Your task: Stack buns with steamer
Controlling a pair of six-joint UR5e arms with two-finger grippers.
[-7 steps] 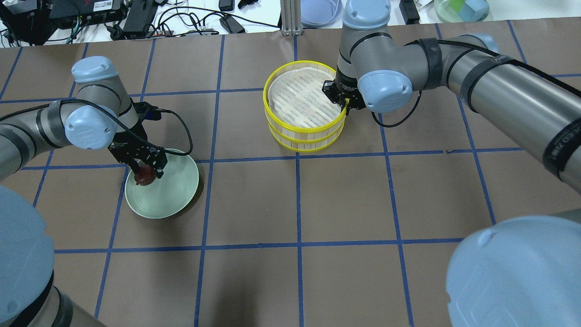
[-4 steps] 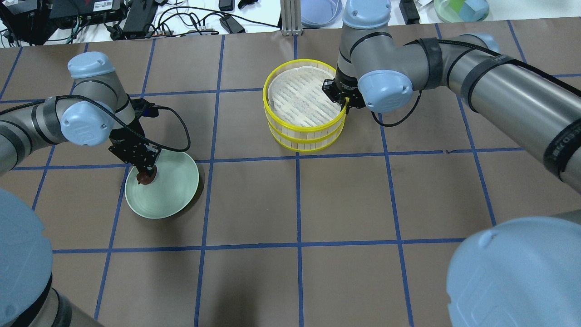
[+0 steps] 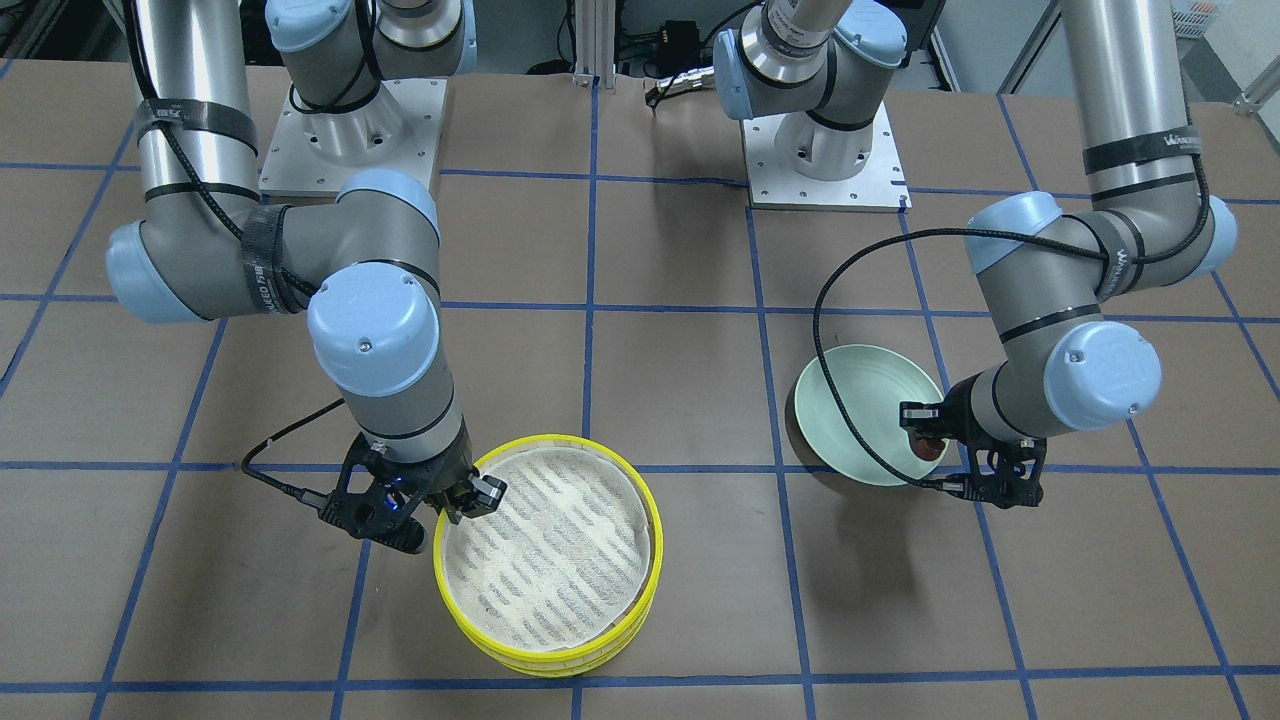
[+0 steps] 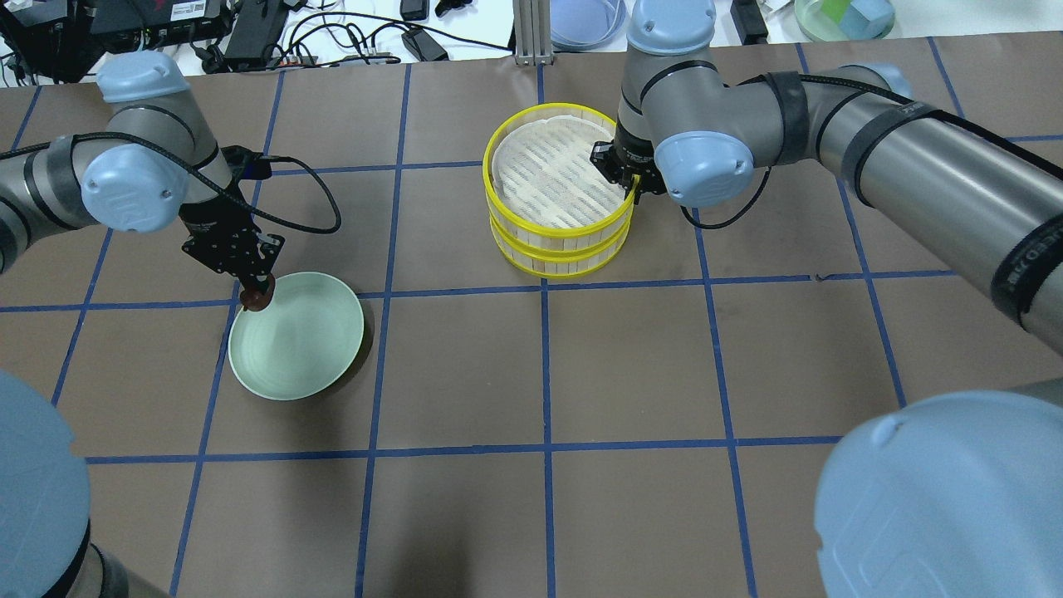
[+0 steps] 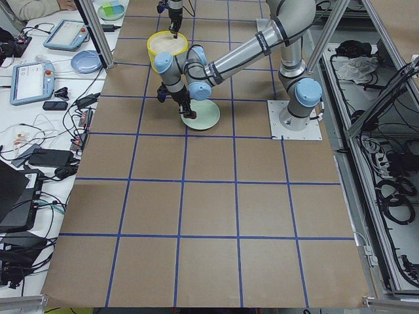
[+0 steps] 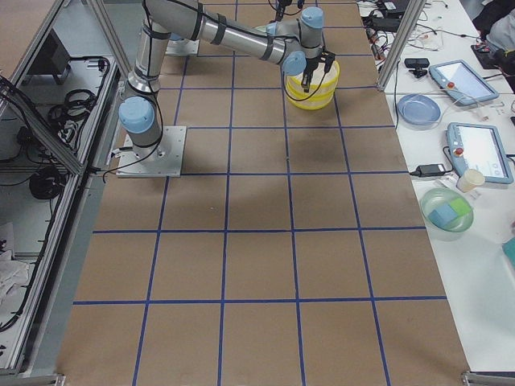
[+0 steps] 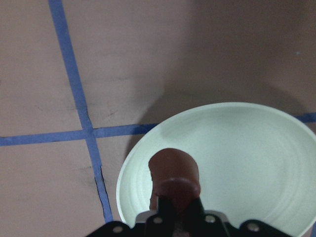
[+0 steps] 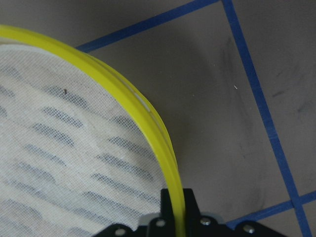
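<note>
My left gripper (image 4: 257, 290) is shut on the dark reddish-brown bun (image 4: 256, 301) and holds it above the far left rim of the pale green plate (image 4: 303, 353). The left wrist view shows the bun (image 7: 174, 174) between the fingers over the plate (image 7: 242, 148). The steamer's two trays stand stacked at the table's far middle. My right gripper (image 4: 629, 188) is shut on the yellow rim of the top tray (image 4: 552, 170), which sits slightly raised over the lower tray (image 4: 558, 259). Its mesh liner (image 8: 54, 163) is bare. The cream-white bun is out of view.
Behind the table's far edge lie cables (image 4: 332, 33), a blue dish (image 4: 585, 21) and a green bowl with blocks (image 4: 843, 17). The two arm bases (image 3: 345, 120) stand on plates at the robot's side of the table.
My left gripper has lifted the brown bun off the plate's inside and drawn it toward the plate's far left rim. The top tray has risen slightly in my right gripper.
</note>
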